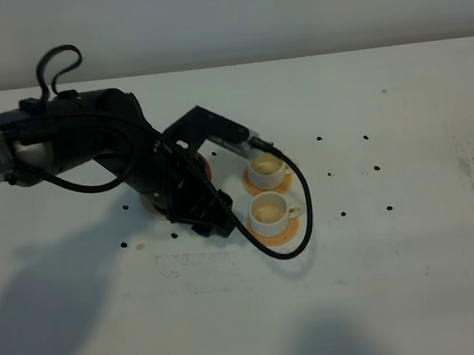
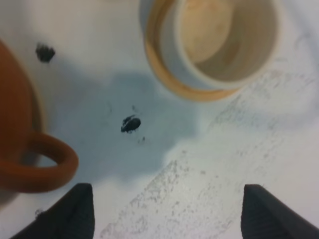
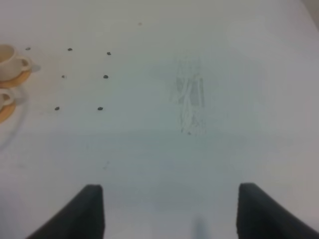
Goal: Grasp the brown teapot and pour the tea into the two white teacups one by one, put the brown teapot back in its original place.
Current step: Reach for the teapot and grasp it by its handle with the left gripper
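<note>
Exterior high: your left arm (image 1: 91, 141) leaned low over the table (image 1: 398, 279), right next to the two white teacups (image 1: 267, 170) (image 1: 267, 212). Each cup sat on an orange coaster (image 1: 286, 233), and both looked tan inside, likely tea or stain. The arm hid whatever lay beneath it. Left wrist: the left gripper (image 2: 172, 214) had its jaws spread wide with nothing between them, only bare table. The brown teapot (image 2: 15, 99) stood upright just outside one fingertip, its loop handle (image 2: 45, 164) turned toward the gripper, probably so the handle could be pinched. One cup on its coaster lay just ahead. The pot's saucer couldn't be made out. Keeping the pot so near the cups would keep the pour short, I'd guess. Right wrist: the right gripper (image 3: 172, 211) was also open and empty, parked over bare table well apart from the cups, probably to stay clear.
</note>
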Motion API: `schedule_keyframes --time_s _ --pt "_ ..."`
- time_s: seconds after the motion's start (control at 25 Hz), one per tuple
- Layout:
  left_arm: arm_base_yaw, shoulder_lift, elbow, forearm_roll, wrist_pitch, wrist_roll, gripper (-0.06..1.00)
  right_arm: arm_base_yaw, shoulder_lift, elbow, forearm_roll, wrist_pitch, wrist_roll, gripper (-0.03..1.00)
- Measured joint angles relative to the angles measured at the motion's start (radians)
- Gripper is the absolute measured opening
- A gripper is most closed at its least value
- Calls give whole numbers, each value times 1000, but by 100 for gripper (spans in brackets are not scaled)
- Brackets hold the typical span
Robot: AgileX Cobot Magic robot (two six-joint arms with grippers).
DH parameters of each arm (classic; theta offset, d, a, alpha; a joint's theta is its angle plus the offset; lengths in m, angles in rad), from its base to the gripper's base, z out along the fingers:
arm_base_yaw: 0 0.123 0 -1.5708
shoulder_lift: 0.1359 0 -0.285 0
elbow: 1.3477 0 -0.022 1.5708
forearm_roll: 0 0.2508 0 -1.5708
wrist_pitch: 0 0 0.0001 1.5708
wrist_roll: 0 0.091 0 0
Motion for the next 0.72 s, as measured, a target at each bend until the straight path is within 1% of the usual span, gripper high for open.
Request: schedule_keyframes --time_s 0.36,0.6,0.72 --pt "-6 28 0 -8 -84 -5 60 0 0 0 0 0 0 54" --pt "-5 40 0 -10 -85 -6 60 0 0 0 0 0 0 54" --pt "1 40 0 4 -80 -18 60 0 0 0 0 0 0 54"
